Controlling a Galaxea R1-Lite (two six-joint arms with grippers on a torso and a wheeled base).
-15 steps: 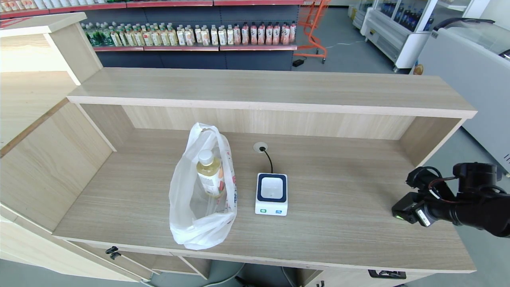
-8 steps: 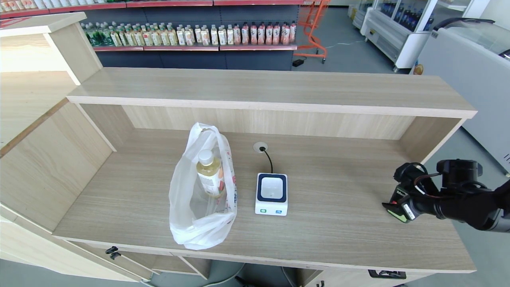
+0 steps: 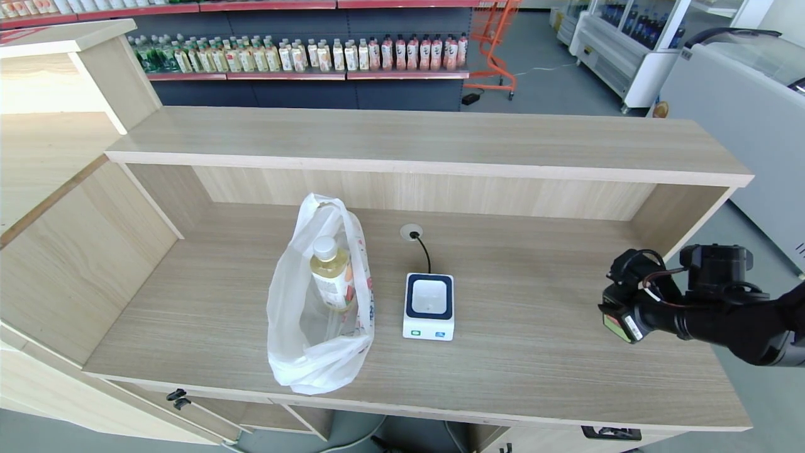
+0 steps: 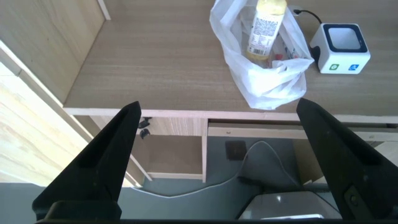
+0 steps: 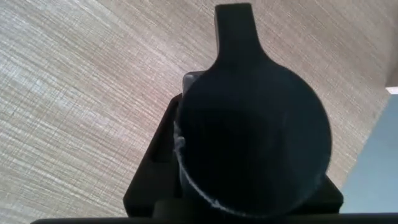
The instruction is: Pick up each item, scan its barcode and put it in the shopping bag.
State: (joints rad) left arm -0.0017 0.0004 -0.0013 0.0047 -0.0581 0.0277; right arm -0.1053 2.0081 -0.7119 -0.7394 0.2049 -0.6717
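A white plastic shopping bag (image 3: pixel 317 327) stands open on the wooden counter (image 3: pixel 534 352), left of centre, with a pale yellow drink bottle (image 3: pixel 330 274) upright inside. Just to its right sits the white barcode scanner (image 3: pixel 429 305). Over the counter's right end, my right gripper (image 3: pixel 619 314) is shut on a dark round item (image 5: pixel 252 137). My left gripper (image 4: pixel 214 162) hangs open and holds nothing, above and in front of the counter's front edge; beyond it lie the bag (image 4: pixel 267 74), bottle (image 4: pixel 264 28) and scanner (image 4: pixel 341 46).
A raised back ledge (image 3: pixel 427 141) and side walls box in the counter. The scanner's black cable (image 3: pixel 422 248) runs to a hole at the back. Bare counter lies between scanner and right arm. Store shelves of bottles (image 3: pixel 302 56) stand behind.
My right arm has moved left and slightly up over the counter's right end, carrying the dark item toward the scanner. Bag, bottle and scanner have not moved.
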